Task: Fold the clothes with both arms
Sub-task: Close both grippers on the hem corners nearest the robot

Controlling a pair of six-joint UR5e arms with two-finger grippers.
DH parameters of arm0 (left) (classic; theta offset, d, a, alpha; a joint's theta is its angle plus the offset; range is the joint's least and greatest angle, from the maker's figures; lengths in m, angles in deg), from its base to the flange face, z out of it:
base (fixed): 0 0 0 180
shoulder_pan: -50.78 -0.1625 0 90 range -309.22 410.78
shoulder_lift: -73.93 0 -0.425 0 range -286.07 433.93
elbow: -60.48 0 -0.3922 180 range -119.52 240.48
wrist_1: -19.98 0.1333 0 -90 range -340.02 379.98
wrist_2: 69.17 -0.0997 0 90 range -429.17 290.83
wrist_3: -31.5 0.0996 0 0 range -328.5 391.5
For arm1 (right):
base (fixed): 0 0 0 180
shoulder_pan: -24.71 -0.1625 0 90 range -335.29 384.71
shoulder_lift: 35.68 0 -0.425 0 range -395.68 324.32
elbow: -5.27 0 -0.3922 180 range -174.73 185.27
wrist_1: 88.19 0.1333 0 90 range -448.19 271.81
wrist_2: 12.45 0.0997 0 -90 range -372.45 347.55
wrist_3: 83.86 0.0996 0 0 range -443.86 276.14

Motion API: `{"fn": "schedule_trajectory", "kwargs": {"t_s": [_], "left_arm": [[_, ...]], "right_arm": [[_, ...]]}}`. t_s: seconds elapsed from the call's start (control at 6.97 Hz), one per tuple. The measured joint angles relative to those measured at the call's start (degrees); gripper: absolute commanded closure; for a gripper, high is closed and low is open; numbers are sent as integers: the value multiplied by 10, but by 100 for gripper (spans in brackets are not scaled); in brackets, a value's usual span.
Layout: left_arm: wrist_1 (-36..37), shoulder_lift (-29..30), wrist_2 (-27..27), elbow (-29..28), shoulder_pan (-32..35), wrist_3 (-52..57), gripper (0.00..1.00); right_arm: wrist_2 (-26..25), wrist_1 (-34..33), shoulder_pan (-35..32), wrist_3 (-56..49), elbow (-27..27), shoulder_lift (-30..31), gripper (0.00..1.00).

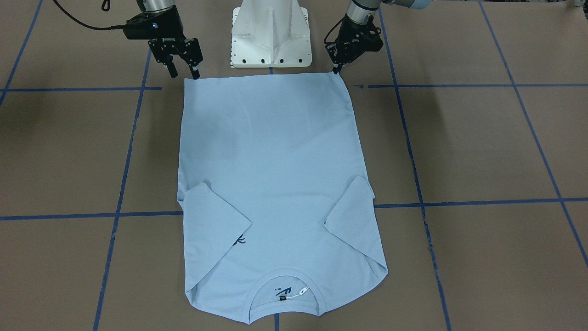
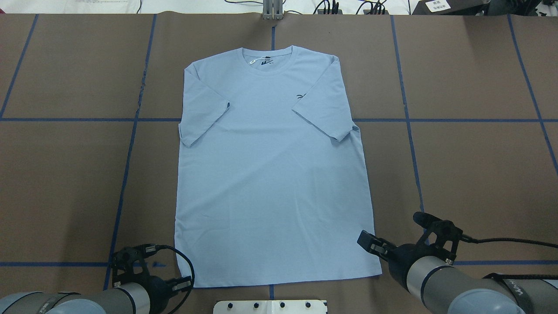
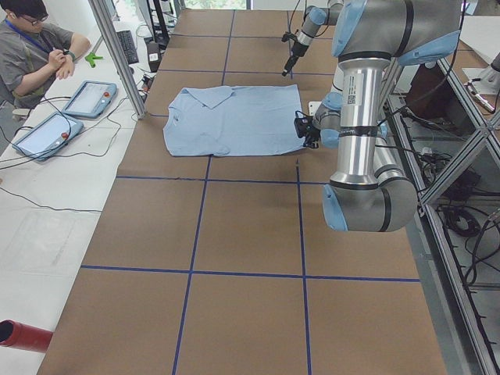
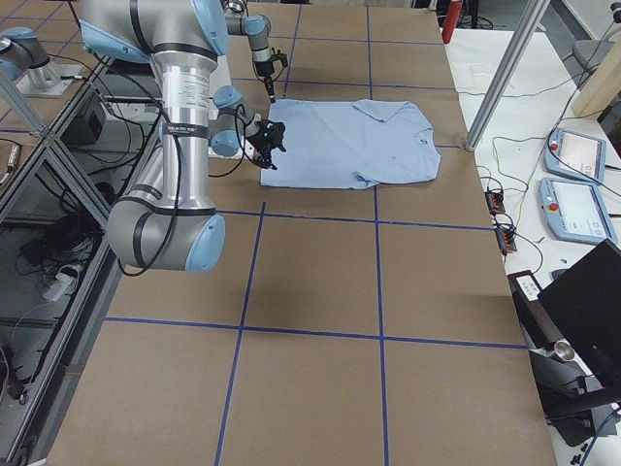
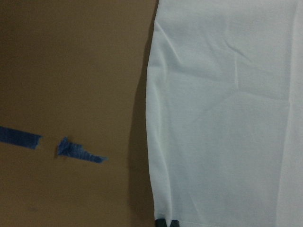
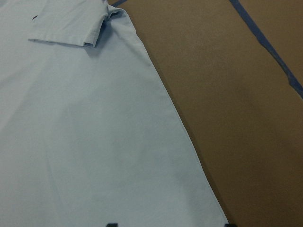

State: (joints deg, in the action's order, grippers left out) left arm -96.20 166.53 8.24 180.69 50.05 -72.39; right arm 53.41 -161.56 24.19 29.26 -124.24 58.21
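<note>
Right gripper (image 1: 184,73): we see its jaws spread wide with nothing between them. The two tips hover well above the hem corner of the T-shirt (image 1: 271,161) on that side.
Left gripper (image 1: 337,70): its tips come down at the other hem corner. The jaws are pressed together, and they seem to pinch the cloth.
T-shirt: light blue, flat on the table, front up, hem toward the robot and collar at the far side. Both short sleeves are folded inward over the chest.
Print (image 1: 239,240): small and dark, half hidden under one folded sleeve.
Neck label (image 1: 282,298): dark, inside the collar, with a small white tag beside it.
Table (image 1: 482,147): brown cover with blue tape lines in a grid.
Pedestal base (image 1: 271,32): white, between the two arms, just behind the hem.
Person (image 3: 31,47): at a white side bench beyond the collar end, near two flat screens (image 3: 90,98).
</note>
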Motion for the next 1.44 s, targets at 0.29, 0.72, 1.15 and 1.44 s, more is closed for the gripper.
{"fn": "schedule_trajectory", "kwargs": {"t_s": [0.29,0.72,1.15,1.44], "left_arm": [[0,0,-15,14,2,0,100],[-1,-1,-42,18,3,1,100],[-1,-1,-48,20,3,1,100],[-1,-1,-48,23,4,2,100]], "right_arm": [[-30,-2,40,37,13,28,32],[-65,-2,81,63,40,35,45],[-77,-2,95,73,54,26,46],[-81,-1,98,74,80,3,63]]}}
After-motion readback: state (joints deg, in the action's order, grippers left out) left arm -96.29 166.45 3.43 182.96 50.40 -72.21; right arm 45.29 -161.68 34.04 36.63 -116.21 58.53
